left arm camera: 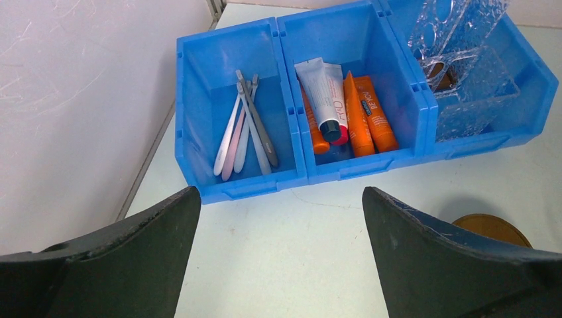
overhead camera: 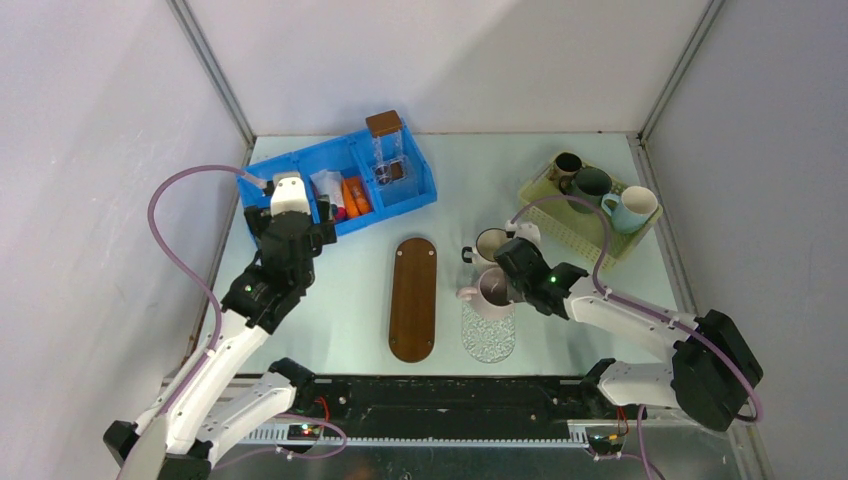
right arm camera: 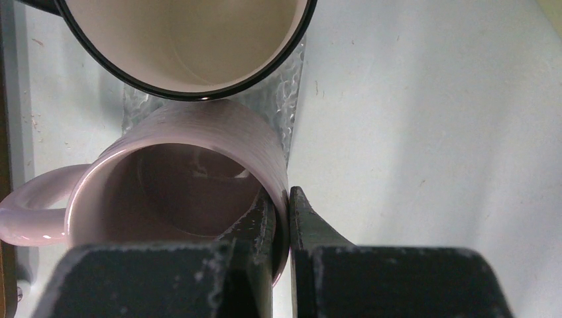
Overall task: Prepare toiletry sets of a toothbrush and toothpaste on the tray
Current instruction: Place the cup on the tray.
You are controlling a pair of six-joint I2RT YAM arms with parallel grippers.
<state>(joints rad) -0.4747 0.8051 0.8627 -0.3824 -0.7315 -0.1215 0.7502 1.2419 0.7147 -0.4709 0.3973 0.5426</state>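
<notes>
Several grey and pale pink toothbrushes (left arm camera: pixel 242 129) lie in the left compartment of a blue bin (left arm camera: pixel 232 189). Orange toothpaste tubes (left arm camera: pixel 368 112) and a white one (left arm camera: pixel 323 93) lie in its middle compartment; they also show in the top view (overhead camera: pixel 355 195). My left gripper (left arm camera: pixel 278 199) is open and empty, over the table just in front of the bin (overhead camera: pixel 290 215). My right gripper (right arm camera: pixel 281 199) is shut on the wall of a pink mug (right arm camera: pixel 199 132), one finger inside it. The pink mug (overhead camera: pixel 490 290) stands on a clear textured tray (overhead camera: pixel 488 338).
A cream mug (overhead camera: pixel 490 245) touches the pink one on the far side. A brown oval wooden tray (overhead camera: pixel 413 297) lies mid-table. Clear brown-lidded boxes (overhead camera: pixel 385 150) fill the bin's right compartment. A green basket (overhead camera: pixel 575 225) with three mugs stands at the back right.
</notes>
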